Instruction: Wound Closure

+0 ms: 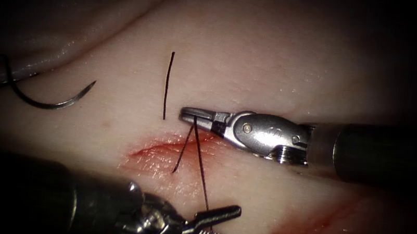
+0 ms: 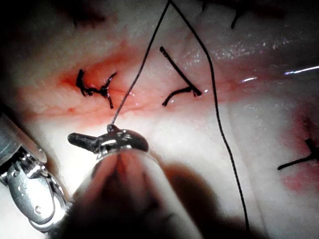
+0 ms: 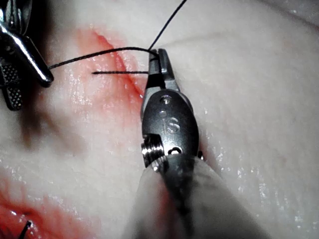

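**A:** What's nearest?

**B:** My left pincer (image 1: 217,223), low in the frame, jaws apart, holding nothing. Past it my right pincer (image 1: 193,115) is clamped on the thin black thread (image 1: 199,155) above the wet red cut (image 1: 162,151).

**A:** Risk?

**B:** Soft, slick tissue (image 1: 277,62); I'd judge a hard tug tears it. The curved steel needle (image 1: 56,99) lies loose, upper left.
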